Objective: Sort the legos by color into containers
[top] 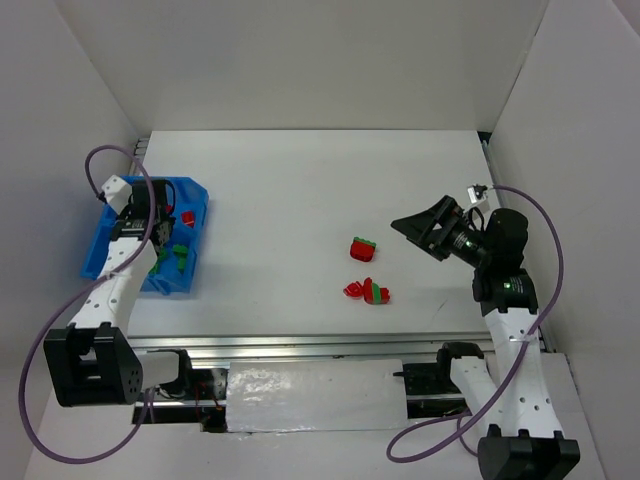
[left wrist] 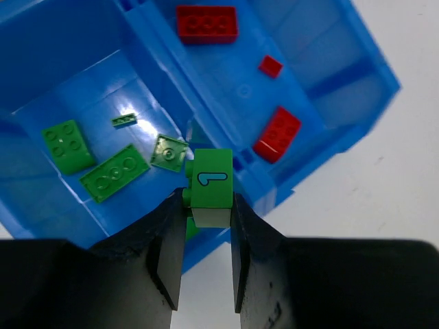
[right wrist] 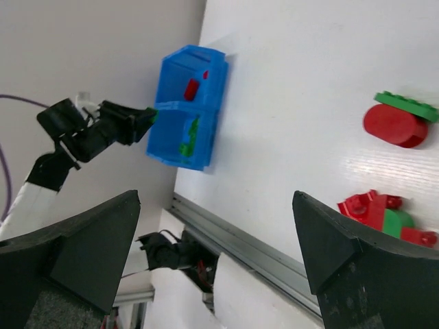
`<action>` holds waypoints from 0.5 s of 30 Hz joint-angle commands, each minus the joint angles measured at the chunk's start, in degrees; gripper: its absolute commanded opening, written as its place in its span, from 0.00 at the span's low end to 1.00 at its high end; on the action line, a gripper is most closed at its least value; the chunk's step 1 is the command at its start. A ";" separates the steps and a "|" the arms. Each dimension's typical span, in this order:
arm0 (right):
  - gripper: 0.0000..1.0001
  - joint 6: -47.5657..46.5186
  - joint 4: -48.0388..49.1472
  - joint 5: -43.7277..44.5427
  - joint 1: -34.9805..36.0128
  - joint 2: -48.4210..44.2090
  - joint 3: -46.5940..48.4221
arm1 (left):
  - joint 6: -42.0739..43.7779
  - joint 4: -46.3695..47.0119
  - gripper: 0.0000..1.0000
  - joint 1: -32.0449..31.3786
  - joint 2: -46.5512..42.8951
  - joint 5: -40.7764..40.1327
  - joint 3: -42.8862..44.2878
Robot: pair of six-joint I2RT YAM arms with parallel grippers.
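Observation:
My left gripper (left wrist: 209, 205) is shut on a green brick (left wrist: 210, 185) with a blue mark, held above the near rim of the blue bin (left wrist: 226, 89), by its middle wall. The left compartment holds several green bricks (left wrist: 114, 172). The right compartment holds three red bricks (left wrist: 206, 24). In the top view the left gripper (top: 162, 222) hangs over the bin (top: 105, 240). My right gripper (top: 425, 228) is open and empty above the table. Near it lie a red-and-green piece (top: 363, 248) and a red-and-green cluster (top: 368, 292), which also show in the right wrist view (right wrist: 398, 120), (right wrist: 384, 216).
The bin sits at the table's left edge against the left white wall (top: 60, 120). White walls close in the back and right sides. A metal rail (top: 300, 345) runs along the table's near edge. The right wrist view shows the bin (right wrist: 185, 110) far off.

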 commanded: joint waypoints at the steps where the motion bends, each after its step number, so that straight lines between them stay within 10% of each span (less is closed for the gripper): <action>1: 1.00 -4.45 -2.86 5.53 0.67 -0.54 1.26 | -6.04 -2.06 0.19 2.80 -0.38 1.94 -1.04; 5: 1.00 -4.80 -2.95 7.73 2.68 -0.80 -0.14 | -6.30 -3.28 0.32 5.53 -0.47 1.69 -0.87; 10: 1.00 -6.99 -2.86 11.51 3.92 1.12 -2.43 | -9.38 -6.71 0.99 5.62 -1.27 -1.74 -0.70; 15: 0.99 -8.93 -4.36 20.02 7.78 4.64 -2.51 | -8.59 -7.94 1.00 5.62 -2.05 0.52 1.67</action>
